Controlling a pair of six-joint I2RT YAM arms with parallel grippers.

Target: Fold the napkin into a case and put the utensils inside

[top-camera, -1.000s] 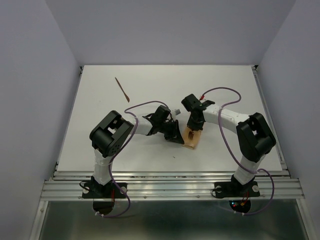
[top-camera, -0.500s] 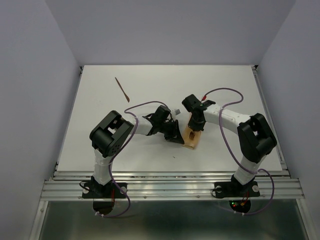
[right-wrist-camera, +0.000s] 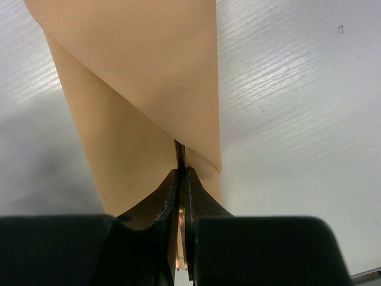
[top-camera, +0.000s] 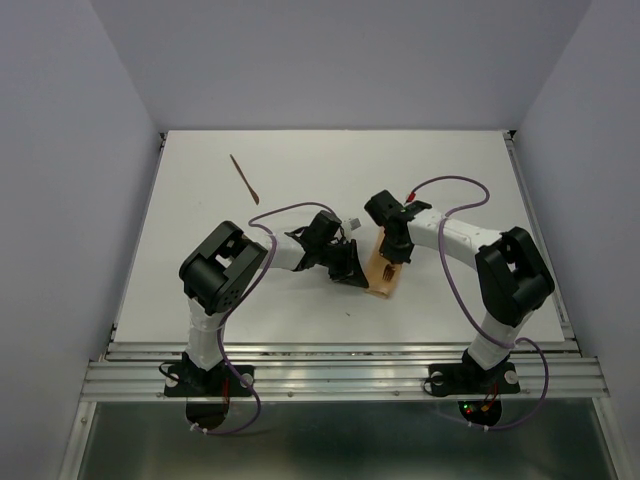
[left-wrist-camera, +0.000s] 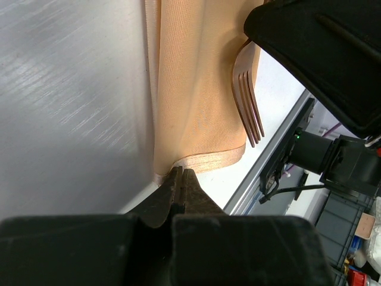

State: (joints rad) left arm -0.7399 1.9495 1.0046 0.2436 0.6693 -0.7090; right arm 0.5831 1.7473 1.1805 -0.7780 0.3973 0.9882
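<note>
Far back left of the table (top-camera: 470, 180): the plain utensil (top-camera: 243, 177), a thin reddish-brown stick, lies alone on the white top, well apart from both arms.
Left arm (top-camera: 222, 268): reaches in toward the middle of the table, with its elbow raised and its wrist low over the surface.
Left gripper (left-wrist-camera: 180, 176): the fingers are pressed together. Their tips are down at one end of the case and touch its edge. From where I stand I cannot tell whether any cloth is caught between them.
Case (top-camera: 381, 282): a narrow tan pouch of folded napkin lying flat at mid-table between the two grippers. The right wrist view shows a diagonal flap crossing its top layer.
Fork (left-wrist-camera: 245, 107): it lies along the case with its tines out in the open, pointing toward the end where the left gripper sits. Its thin handle disappears under the edge of the flap.
Right gripper (right-wrist-camera: 182, 174): clamped on the fork's slim shaft, right over the case.
Right arm (top-camera: 512, 272): bent at the elbow, with the forearm angled in from the right toward the case.
</note>
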